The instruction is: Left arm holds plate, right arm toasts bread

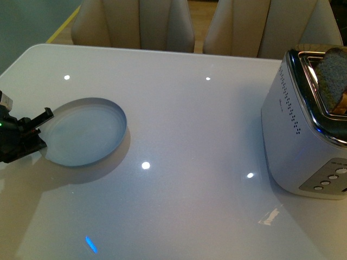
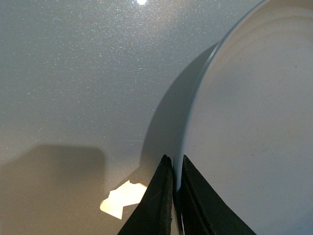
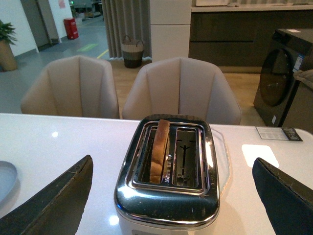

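The pale blue-grey plate [image 1: 87, 131] lies on the white table at the left. My left gripper [image 1: 44, 130] is shut on the plate's near-left rim; in the left wrist view the rim [image 2: 193, 112] runs between the two black fingers [image 2: 159, 196]. The bread slice [image 1: 333, 76] stands upright in one slot of the silver toaster [image 1: 303, 135] at the right, its top sticking out. In the right wrist view the bread [image 3: 160, 149] sits in one slot of the toaster [image 3: 168, 183]. My right gripper [image 3: 171, 205] is open, its fingers wide apart and back from the toaster, holding nothing.
Two beige chairs [image 1: 141, 24] stand behind the table's far edge. The toaster's second slot [image 3: 187, 156] is empty. A corner of the plate [image 3: 6, 178] shows in the right wrist view. A small leaflet [image 3: 278, 133] lies on the table beyond the toaster.
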Controlling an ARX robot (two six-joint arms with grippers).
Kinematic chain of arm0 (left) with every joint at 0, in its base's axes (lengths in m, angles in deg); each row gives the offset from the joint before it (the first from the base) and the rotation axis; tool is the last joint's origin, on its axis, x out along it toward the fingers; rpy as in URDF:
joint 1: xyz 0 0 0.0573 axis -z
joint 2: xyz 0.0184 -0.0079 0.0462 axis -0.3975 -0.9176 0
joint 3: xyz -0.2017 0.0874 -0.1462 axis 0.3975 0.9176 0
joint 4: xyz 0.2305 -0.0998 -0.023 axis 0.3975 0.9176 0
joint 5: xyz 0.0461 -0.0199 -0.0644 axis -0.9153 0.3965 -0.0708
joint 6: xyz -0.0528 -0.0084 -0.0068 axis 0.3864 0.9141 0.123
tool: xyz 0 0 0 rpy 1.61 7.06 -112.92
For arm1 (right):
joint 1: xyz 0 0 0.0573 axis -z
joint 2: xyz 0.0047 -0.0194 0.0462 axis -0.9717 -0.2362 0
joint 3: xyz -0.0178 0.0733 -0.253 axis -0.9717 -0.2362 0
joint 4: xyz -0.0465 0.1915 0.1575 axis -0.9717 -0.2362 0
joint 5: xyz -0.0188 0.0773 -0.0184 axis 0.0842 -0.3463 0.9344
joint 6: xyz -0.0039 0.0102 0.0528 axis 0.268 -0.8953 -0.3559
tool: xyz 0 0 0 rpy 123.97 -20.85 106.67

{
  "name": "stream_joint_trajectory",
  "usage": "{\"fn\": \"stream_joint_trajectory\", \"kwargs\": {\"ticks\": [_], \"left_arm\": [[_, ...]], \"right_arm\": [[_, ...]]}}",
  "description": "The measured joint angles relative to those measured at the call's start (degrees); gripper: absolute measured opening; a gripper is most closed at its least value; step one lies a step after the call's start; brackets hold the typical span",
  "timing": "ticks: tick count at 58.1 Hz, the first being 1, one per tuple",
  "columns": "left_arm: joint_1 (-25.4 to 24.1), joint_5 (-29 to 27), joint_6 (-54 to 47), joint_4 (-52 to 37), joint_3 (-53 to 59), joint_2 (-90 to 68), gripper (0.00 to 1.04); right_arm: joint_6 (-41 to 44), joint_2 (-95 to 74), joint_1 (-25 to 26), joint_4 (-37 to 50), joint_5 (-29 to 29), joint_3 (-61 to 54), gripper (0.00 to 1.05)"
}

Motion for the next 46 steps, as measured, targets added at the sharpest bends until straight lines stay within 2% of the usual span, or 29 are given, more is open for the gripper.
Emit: {"fn": "stream_joint_trajectory", "kwargs": {"ticks": [6,27,41,43,46], "left_arm": [[0.4,0.0,-0.3,0.3,-0.7,-0.7,0.05],[0.7,-0.7,-0.5,-0.9,1.6,0.7,0.59],[3.0,-3.7,2.1,-5.9,9.4,14.1,0.96],[4.0,-3.9,2.3,-6.1,10.3,17.4,0.99],[5.2,-4.5,2.5,-6.1,11.2,20.8,0.98]], "right_arm": [[0.0,0.0,0.0,0.0,0.0,0.0,0.96],[0.0,0.0,0.0,0.0,0.0,0.0,0.96],[0.0,0.0,0.0,0.0,0.0,0.0,0.96],[0.0,0.0,0.0,0.0,0.0,0.0,0.96],[0.0,0.0,0.0,0.0,0.0,0.0,0.96]]}}
